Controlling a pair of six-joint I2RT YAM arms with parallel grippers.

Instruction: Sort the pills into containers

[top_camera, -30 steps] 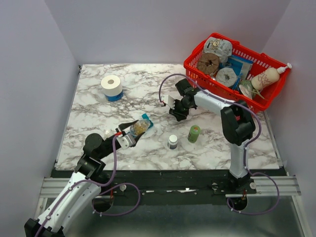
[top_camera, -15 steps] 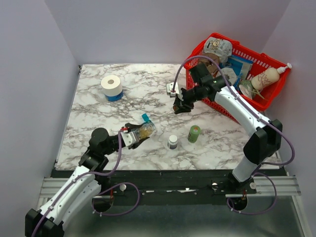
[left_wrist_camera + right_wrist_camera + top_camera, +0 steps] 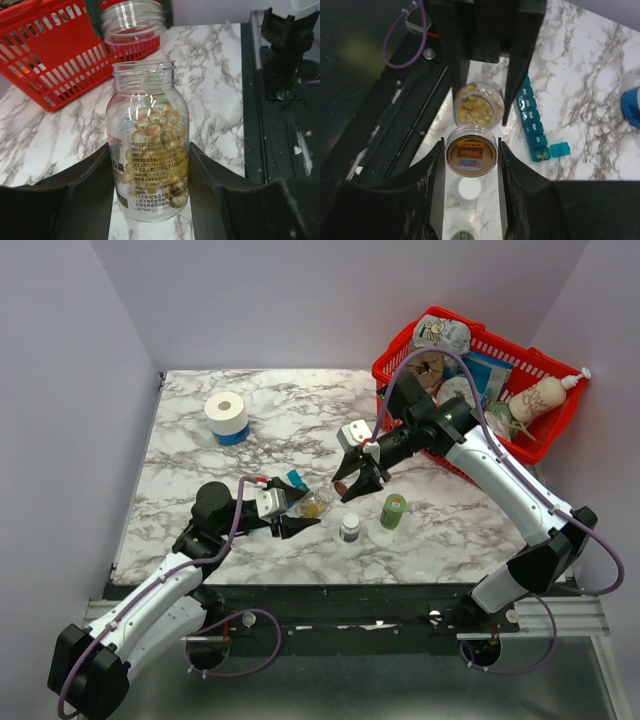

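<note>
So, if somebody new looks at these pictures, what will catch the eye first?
Probably the open bottle of yellow pills, gripped by the left fingers near the middle of the table. Close over its mouth the right fingers hold its tan cap, and a full red basket stands out at the far right corner.

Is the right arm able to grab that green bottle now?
Probably not: the right end effector is clamped on the tan cap, so it is occupied, though the green bottle stands close by.
</note>
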